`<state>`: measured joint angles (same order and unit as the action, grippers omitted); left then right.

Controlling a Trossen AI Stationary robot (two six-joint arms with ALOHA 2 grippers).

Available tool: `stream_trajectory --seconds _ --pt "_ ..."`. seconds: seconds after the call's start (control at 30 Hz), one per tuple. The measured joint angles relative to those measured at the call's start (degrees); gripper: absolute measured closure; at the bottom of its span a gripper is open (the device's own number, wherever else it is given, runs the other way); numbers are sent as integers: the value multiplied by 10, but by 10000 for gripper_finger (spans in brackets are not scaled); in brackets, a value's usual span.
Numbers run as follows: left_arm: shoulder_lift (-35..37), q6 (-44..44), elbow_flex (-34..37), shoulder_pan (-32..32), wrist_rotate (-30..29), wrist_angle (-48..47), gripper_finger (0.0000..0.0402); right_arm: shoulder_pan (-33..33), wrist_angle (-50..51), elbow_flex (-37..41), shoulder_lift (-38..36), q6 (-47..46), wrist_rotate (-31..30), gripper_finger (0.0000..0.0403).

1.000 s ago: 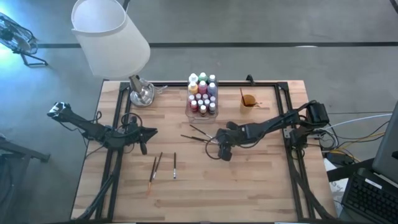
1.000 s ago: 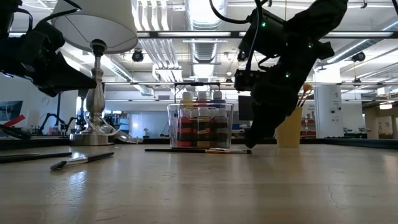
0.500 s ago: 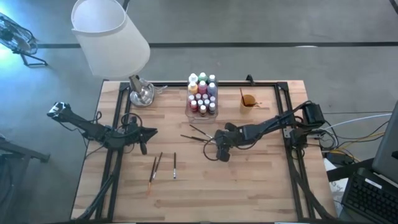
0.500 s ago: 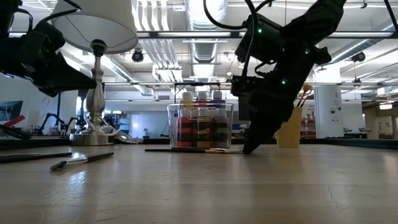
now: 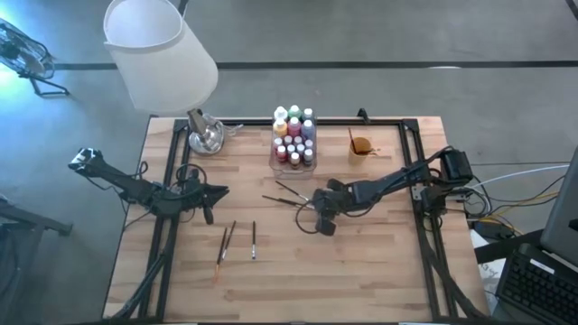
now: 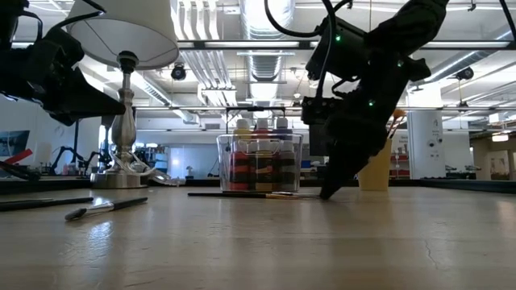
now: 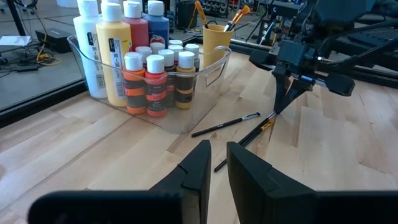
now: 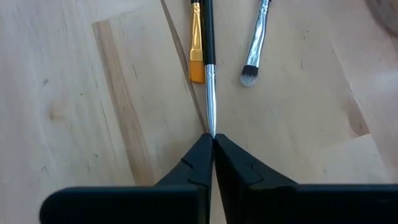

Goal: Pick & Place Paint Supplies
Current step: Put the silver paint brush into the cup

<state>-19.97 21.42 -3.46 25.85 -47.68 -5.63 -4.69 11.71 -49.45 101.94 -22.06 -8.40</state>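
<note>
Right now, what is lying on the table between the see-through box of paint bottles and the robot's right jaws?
Three thin paintbrushes lie there, between the box and the right gripper. The high view shows it.

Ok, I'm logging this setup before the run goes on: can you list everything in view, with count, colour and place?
Paint bottles: a dozen or more, white caps, pink, green, yellow, red bodies; in the box.
Clear plastic box: one; table's far middle.
Orange cup: one, brushes standing in it; right of the box.
Brushes by the box: about three, dark handles; lying in front of the box.
Silver-tipped brush: one of those, its tip between the right jaws.
Brushes lower left: three; lying on the near left of the table.
Lamp: one, white shade, silver base; far left corner.
Table: one, light wood.
Left gripper: jaws slightly apart, empty, above the left side.
Right gripper: jaws shut on the brush tip, mid-table.
</note>
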Motion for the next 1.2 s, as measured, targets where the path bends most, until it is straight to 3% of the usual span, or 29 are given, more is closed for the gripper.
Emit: stream_trajectory --seconds 0.27,0.43,0.63,0.93,1.2 --pt "0 0 0 0 0 0 344 -1 64 5 -53 0 1 394" --pt "0 0 0 0 0 0 346 -1 189 -44 -118 -2 -52 394" --pt "0 0 0 0 0 0 345 -1 433 -187 -153 -2 -115 394" --pt "0 0 0 0 0 0 344 10 769 -436 -104 -16 -218 394" --pt "0 0 0 0 0 1 344 50 784 -497 -102 39 -243 394"
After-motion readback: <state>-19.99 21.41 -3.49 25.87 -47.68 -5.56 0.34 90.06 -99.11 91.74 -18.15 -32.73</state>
